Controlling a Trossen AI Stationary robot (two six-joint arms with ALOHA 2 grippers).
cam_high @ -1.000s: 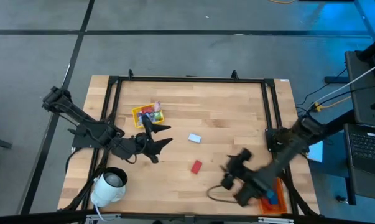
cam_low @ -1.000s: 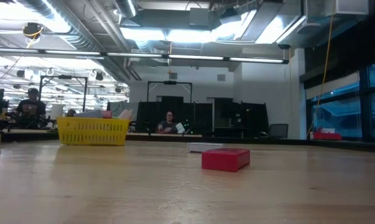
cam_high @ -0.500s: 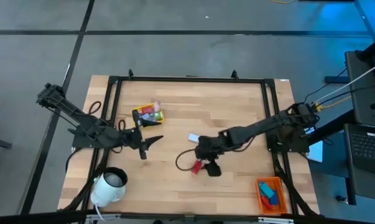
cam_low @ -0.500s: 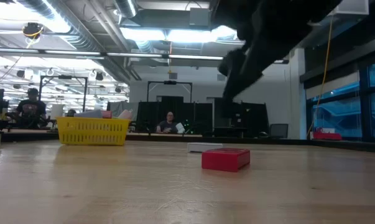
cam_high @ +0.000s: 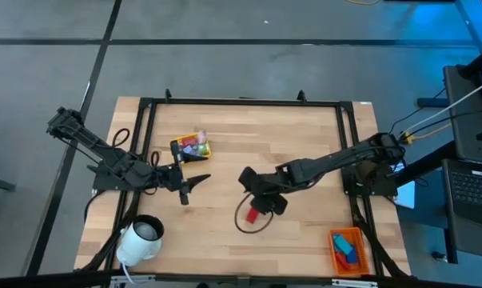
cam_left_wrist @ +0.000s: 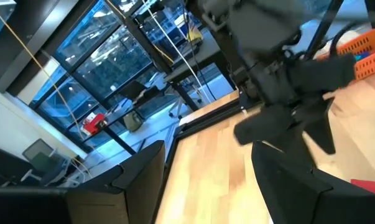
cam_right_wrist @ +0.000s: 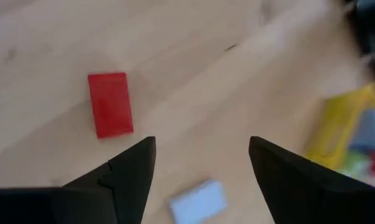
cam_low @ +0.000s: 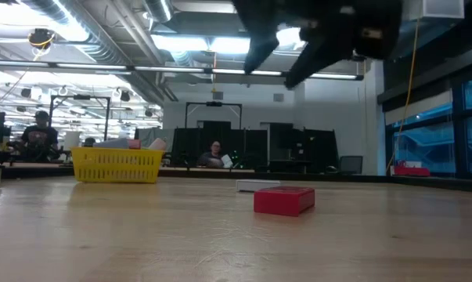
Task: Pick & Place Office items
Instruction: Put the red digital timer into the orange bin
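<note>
Office items lie mid-surface: your red piece and light blue piece rest below the right end effector, fingers apart. Left end effector waits beside the yellow tray, fingers apart.

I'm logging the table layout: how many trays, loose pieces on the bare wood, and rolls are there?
Trays: 2, the yellow tray and the orange tray
Loose pieces: 2, the red piece and the light blue piece
Rolls: 1, the white roll
Total: 5
</note>
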